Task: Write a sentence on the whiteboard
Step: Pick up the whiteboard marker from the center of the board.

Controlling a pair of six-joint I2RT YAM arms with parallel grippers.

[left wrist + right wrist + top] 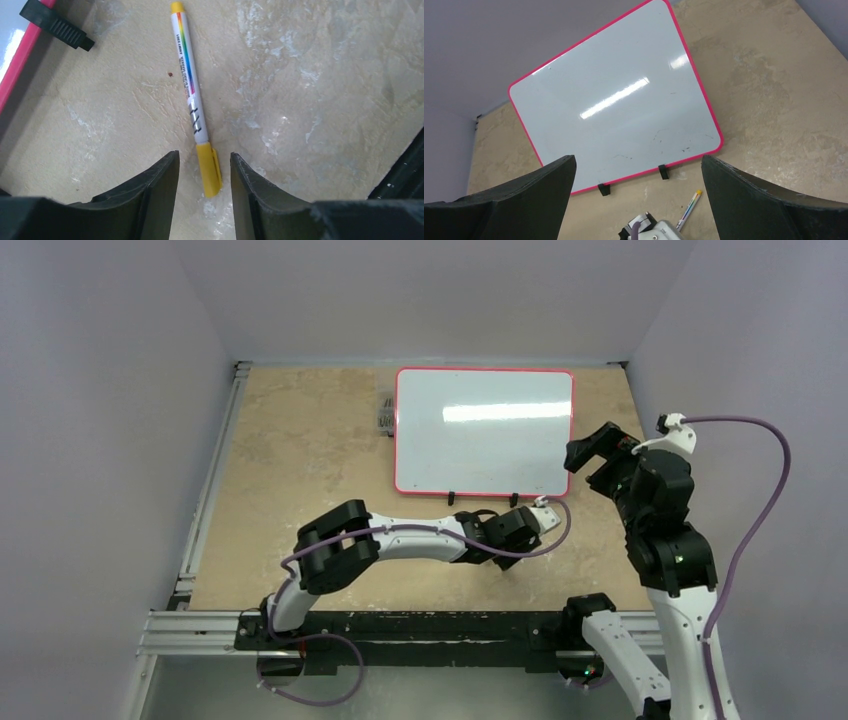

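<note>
Left gripper (200, 159), open and empty, brackets the yellow cap of the marker (192, 95) lying near the blank whiteboard (484, 430), right gripper (638, 160) wide open; pinching only the cap could roll or tip it.

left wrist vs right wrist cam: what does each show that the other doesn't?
Left wrist only: rainbow stripe and black print on the white marker with yellow cap, its cap end between the fingers of the open left gripper, not gripped.
Right wrist only: the whole glossy white whiteboard with red-pink frame, no sentence on it, only faint smudges; both black feet; the open right gripper; the left arm's wrist.
Both: the marker, one foot, frame edge, tan stone-look table.
</note>
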